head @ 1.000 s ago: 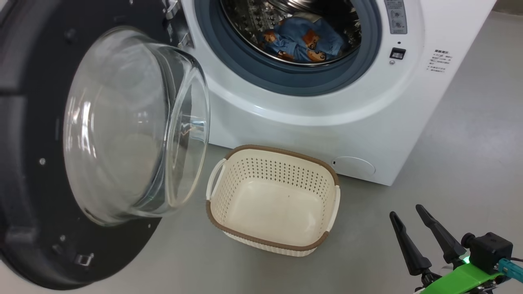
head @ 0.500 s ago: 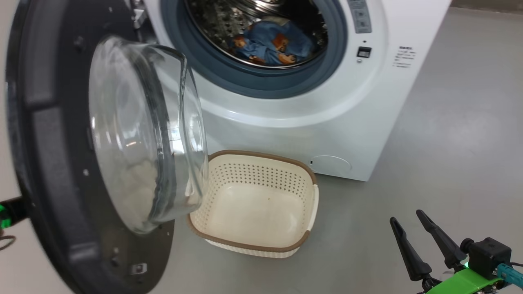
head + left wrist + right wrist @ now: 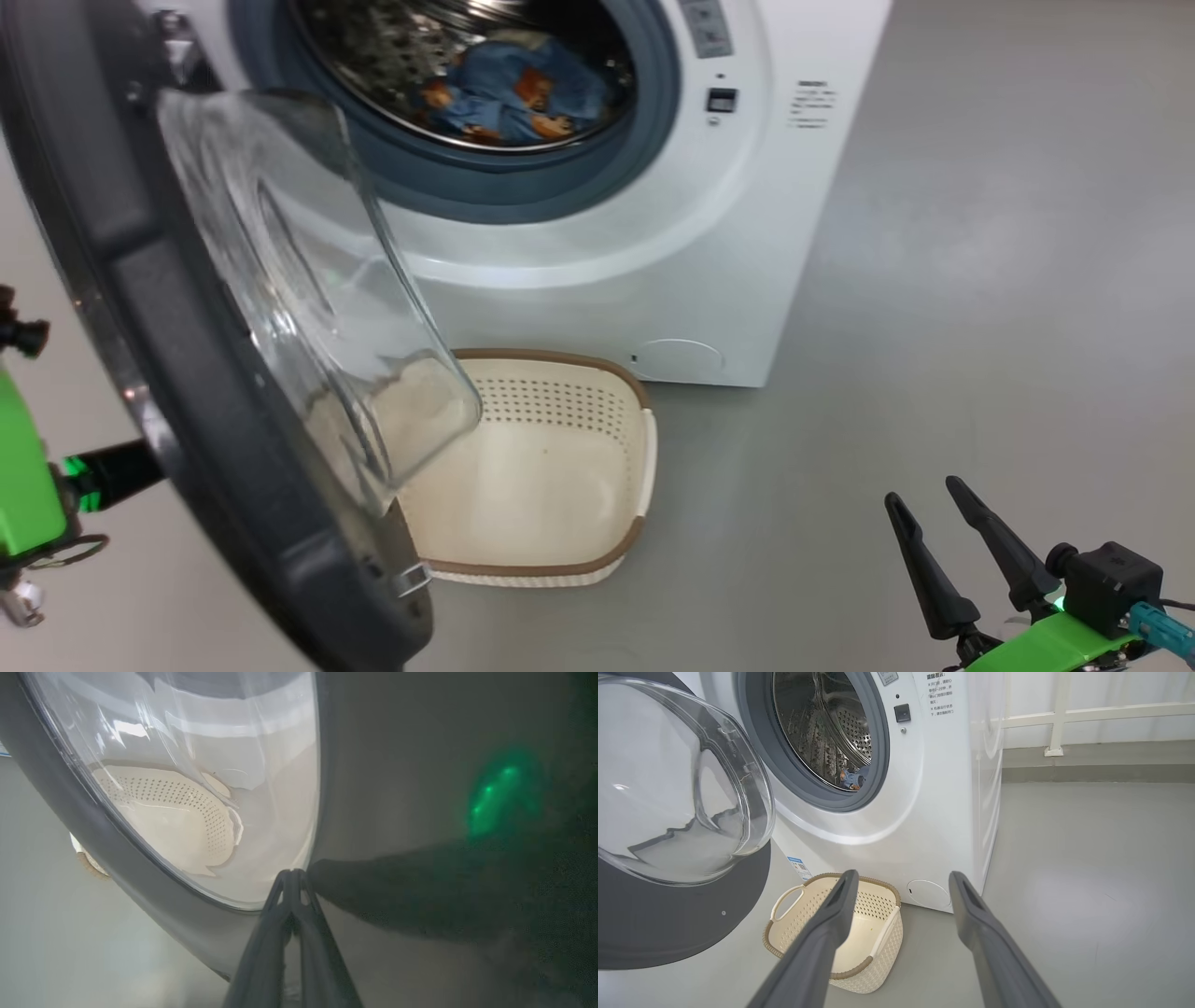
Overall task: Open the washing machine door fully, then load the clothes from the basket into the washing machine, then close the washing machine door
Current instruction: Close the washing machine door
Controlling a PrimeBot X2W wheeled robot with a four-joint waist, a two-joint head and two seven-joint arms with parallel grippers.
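With the left gripper (image 3: 292,875) pinched empty, its 2 fingers together, push the washing machine door (image 3: 411,779) steadily until latched.

The grey floor (image 3: 934,327) bears the washing machine (image 3: 653,233) and basket (image 3: 523,485).

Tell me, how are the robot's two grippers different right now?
The left gripper has its fingers shut together, but the right gripper has its fingers spread apart. The left gripper's tips seem to touch the door, while the right gripper hangs over the floor, away from the door and touching nothing. Both grippers have two long dark fingers.
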